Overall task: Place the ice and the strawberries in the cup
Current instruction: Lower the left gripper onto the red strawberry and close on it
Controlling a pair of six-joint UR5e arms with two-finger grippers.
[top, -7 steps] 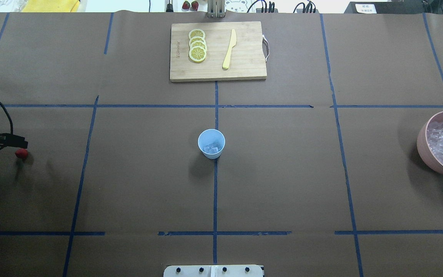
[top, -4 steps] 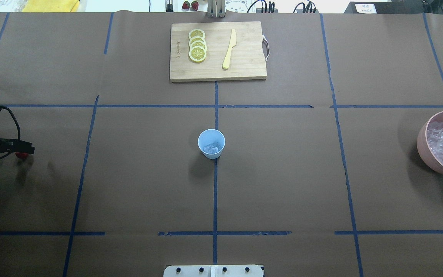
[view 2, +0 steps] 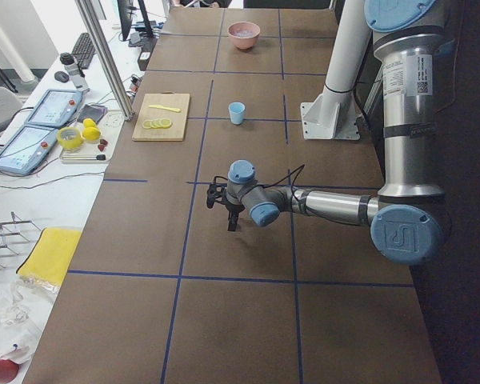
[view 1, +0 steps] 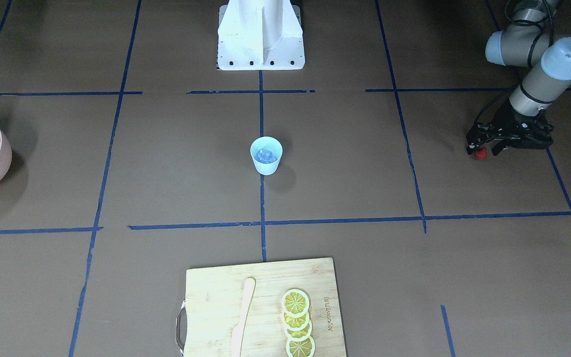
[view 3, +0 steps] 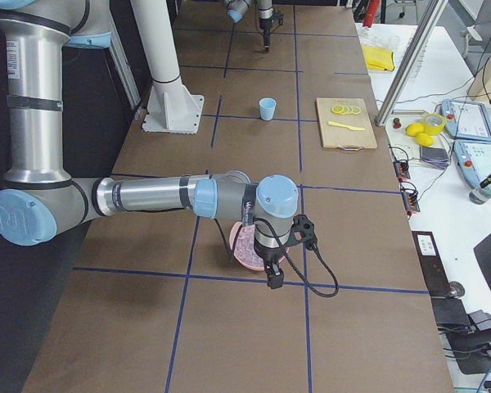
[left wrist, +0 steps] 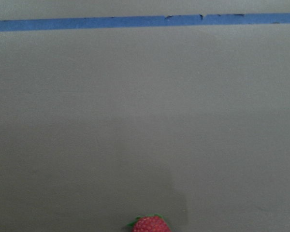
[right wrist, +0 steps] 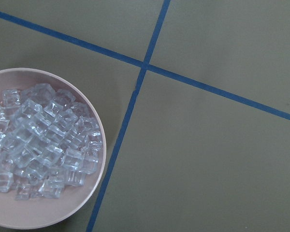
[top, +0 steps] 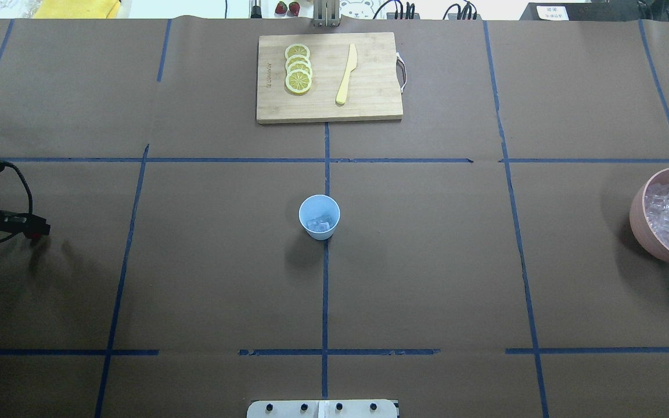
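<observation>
cutting board (top: 378, 87) holds lemon slices (top: 298, 68), yellow knife (top: 346, 74); pink bowl (top: 636, 223) well apart.

R arm (view 3: 147, 196) by pink bowl (view 3: 239, 246), cup (view 3: 267, 108) far

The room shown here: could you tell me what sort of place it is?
Probably a robotics lab: a table gridded with blue tape, a mounted robot arm, control tablets alongside.

open table (top: 427, 278) all round cup (top: 320, 234); cutting board (top: 375, 75) well beyond, pink bowl (top: 637, 223) at right edge
</observation>
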